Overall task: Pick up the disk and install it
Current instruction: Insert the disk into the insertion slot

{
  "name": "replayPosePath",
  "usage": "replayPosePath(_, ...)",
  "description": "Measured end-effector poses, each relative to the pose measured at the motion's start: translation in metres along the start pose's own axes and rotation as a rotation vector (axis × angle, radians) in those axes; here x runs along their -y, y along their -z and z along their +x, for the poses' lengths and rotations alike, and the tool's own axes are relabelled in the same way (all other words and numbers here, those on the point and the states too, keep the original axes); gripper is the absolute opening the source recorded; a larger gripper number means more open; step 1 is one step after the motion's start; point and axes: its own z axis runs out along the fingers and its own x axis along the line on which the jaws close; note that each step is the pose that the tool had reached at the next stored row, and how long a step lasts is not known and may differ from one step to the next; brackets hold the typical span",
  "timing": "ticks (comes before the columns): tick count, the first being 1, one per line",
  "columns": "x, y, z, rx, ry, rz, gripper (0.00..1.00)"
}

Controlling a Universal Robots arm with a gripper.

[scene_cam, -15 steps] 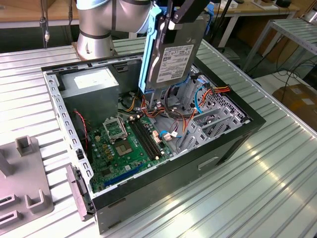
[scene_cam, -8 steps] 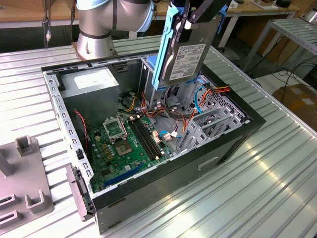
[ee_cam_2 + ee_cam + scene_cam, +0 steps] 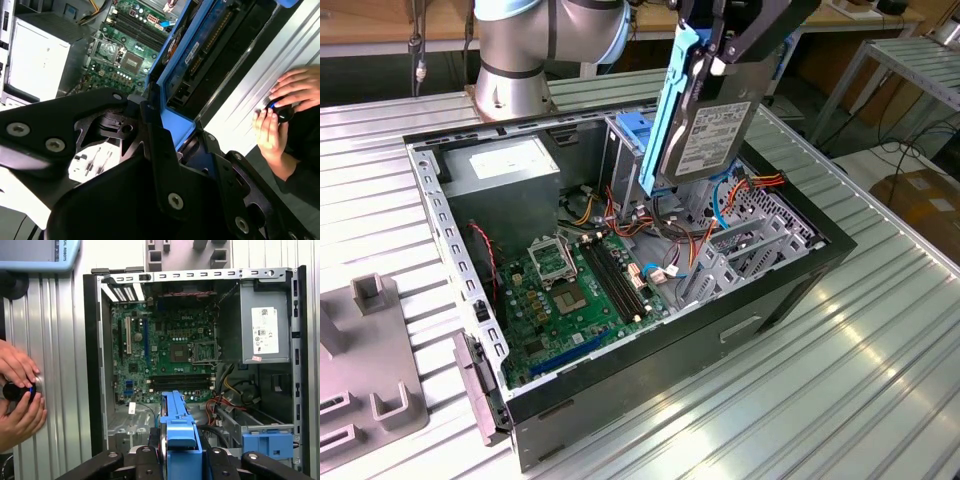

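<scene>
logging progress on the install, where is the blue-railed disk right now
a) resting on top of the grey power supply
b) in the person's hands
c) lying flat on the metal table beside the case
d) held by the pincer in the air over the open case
d: in the exterior view the pincer is closed on the disk, holding it tilted above the open computer case.

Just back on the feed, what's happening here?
The arm's black gripper is clamped on the flat grey metal disk with the bright blue plastic rail, holding it nearly upright above the open black desktop computer case. It is not yet installed. A person's hands rest on the ribbed metal table beside the case, around a small black object.
</scene>
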Motion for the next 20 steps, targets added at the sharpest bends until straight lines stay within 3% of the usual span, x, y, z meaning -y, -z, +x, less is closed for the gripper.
replayPosePath(2, 0.0054, -0.0024, 0.0095, 0.0001, 0.0, 0.0, 0.37)
replayPosePath(5, 0.0102, -0.0039, 0.0166, 0.0001, 0.0, 0.0002, 0.37)
replayPosePath(9, 0.0165, -0.005, 0.019, 0.0011, 0.0, 0.014, 0.37)
replayPosePath(13, 0.0227, -0.0082, 0.0202, 0.0022, -0.002, 0.0175, 0.37)
replayPosePath(14, 0.0241, -0.0086, 0.0207, 0.0043, -0.003, 0.0175, 0.37)
replayPosePath(17, 0.0281, -0.0098, 0.0219, 0.018, -0.006, 0.0169, 0.37)
replayPosePath(20, 0.0356, -0.0109, 0.0227, 0.0218, -0.006, 0.0167, 0.37)
